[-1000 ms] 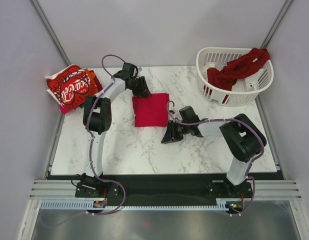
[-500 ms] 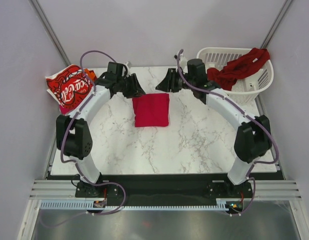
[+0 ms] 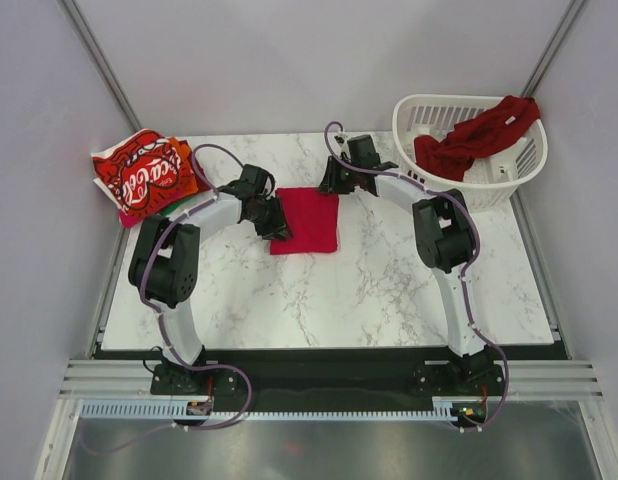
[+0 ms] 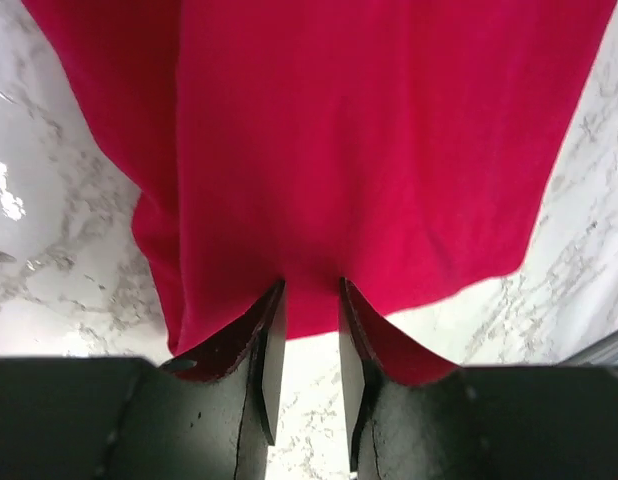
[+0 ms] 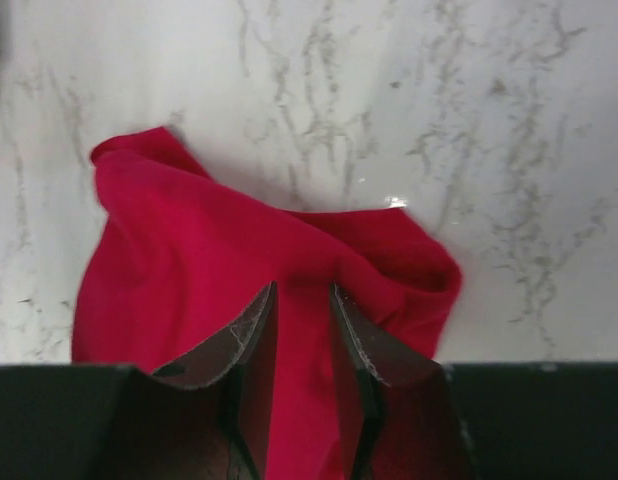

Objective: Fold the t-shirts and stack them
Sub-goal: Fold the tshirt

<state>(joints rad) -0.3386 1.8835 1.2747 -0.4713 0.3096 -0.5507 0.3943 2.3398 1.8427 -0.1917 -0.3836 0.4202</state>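
A folded bright red t-shirt [image 3: 305, 222] lies flat mid-table. My left gripper [image 3: 278, 227] is low at its left edge. In the left wrist view the jaws stand a little apart, tips on the shirt's [image 4: 369, 150] edge, with marble showing between them. My right gripper [image 3: 330, 181] is at the shirt's far right corner. In the right wrist view its jaws stand apart over a puckered ridge of the red cloth [image 5: 189, 260]. The Coca-Cola t-shirt [image 3: 139, 176] tops a pile at far left, with an orange one [image 3: 185, 156] beneath it. A dark red t-shirt [image 3: 476, 135] hangs over the basket.
The white slatted laundry basket [image 3: 459, 192] stands at the table's far right corner. The pile of shirts overhangs the far left edge. The marble table [image 3: 369, 290] is bounded by grey walls left, right and behind.
Both arms have swung in. The left gripper moved from behind the shirt to its left edge, and the right gripper moved to its far right corner. The shirt stayed in place.
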